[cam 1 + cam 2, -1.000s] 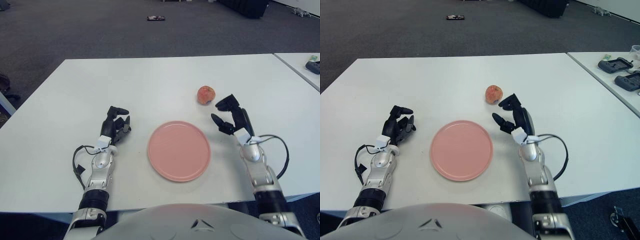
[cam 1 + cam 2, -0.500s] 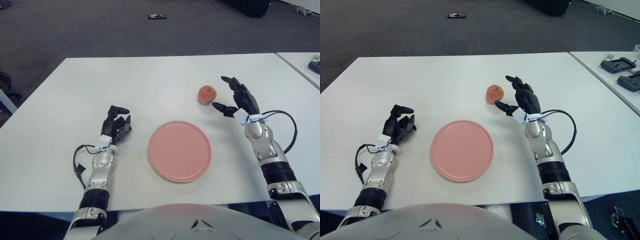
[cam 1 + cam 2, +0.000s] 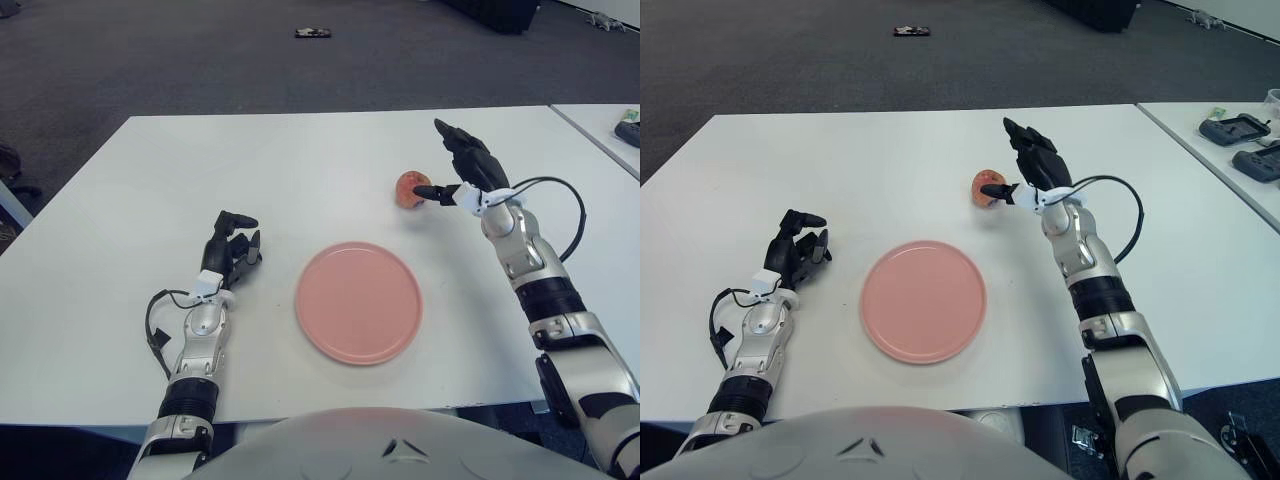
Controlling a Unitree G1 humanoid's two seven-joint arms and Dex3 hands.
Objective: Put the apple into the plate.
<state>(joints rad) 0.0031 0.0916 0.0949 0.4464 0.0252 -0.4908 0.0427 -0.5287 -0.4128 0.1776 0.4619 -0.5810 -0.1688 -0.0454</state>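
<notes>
Now your right hand (image 3: 458,172) moves spread above the apple (image 3: 409,188), holding nothing, because the fruit lies beyond the plate (image 3: 358,300); your left hand (image 3: 231,249) waits curled left of it.

The right hand (image 3: 1028,168) doesn't touch the apple (image 3: 985,188): its lower finger crosses above the fruit and hides part of it. On the floor beyond the white table (image 3: 300,160) you'll see a small dark object (image 3: 312,34), too small to identify, and the dark devices (image 3: 1238,145) on the neighbouring table are cut off by the right edge. Both forearms run out of the bottom of each view behind the robot's rounded grey torso (image 3: 385,445).
</notes>
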